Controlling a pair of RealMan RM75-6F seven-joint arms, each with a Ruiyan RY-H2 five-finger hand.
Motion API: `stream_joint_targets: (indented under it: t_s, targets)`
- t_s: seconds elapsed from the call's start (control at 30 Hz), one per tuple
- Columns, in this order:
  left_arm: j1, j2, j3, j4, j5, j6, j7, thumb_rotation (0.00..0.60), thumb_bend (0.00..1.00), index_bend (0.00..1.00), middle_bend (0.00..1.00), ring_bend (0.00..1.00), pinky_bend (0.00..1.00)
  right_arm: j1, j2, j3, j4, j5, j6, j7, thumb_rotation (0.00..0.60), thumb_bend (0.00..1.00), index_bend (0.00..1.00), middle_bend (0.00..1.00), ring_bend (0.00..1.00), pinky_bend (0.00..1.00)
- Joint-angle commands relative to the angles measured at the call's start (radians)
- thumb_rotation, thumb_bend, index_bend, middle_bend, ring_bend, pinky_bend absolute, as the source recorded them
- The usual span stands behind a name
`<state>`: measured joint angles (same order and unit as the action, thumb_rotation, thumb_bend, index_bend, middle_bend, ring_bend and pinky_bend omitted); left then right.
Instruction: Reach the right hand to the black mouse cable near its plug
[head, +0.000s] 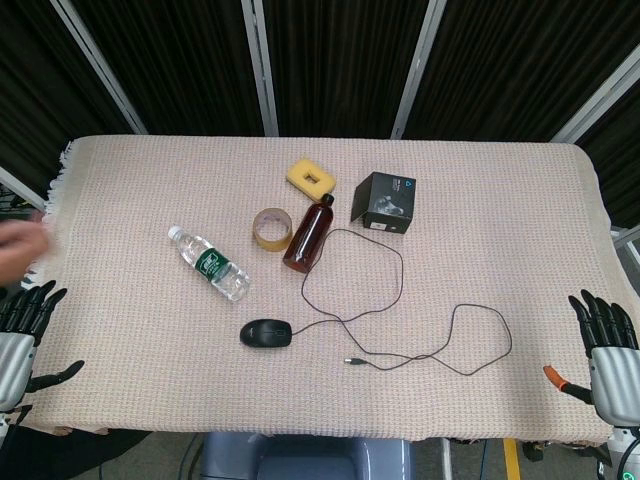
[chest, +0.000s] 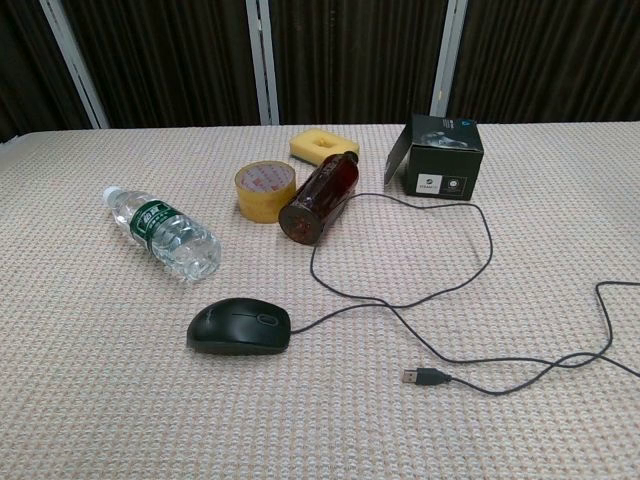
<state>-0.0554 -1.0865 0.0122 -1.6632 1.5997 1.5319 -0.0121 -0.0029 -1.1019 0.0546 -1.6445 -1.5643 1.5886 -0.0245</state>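
Observation:
A black mouse (head: 266, 333) (chest: 240, 327) lies near the table's front. Its thin black cable (head: 400, 270) (chest: 480, 240) loops away to the right and comes back to a USB plug (head: 354, 361) (chest: 417, 377) lying on the cloth. My right hand (head: 608, 350) is held above the table's front right corner, fingers spread, holding nothing, far right of the plug. At the front left edge my left hand (head: 20, 330) is open too. Neither hand shows in the chest view.
A clear water bottle (head: 208, 263) (chest: 163, 234) lies left of the mouse. Behind it are a tape roll (head: 271, 228) (chest: 265, 191), a brown bottle (head: 309, 234) (chest: 321, 197) on its side, a yellow sponge (head: 311, 177) (chest: 324, 146) and a black box (head: 386, 202) (chest: 437, 158).

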Motion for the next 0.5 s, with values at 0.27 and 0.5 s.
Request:
stream_joint_targets:
  t_s: [0.27,0.5]
  targets:
    - [0.002,0.001,0.000,0.001,0.002,0.005,-0.002,0.600,0.07,0.07,0.00,0.00,0.00,0.000,0.000,0.000,-0.002,-0.001,0.000,0.002,0.600,0.10,0.00,0.00,0.00,0.00]
    - [0.004,0.002,0.000,0.003,-0.003,0.004,-0.009,0.600,0.07,0.07,0.00,0.00,0.00,0.007,-0.002,-0.001,-0.008,-0.002,-0.011,0.003,0.600,0.10,0.00,0.00,0.00,0.00]
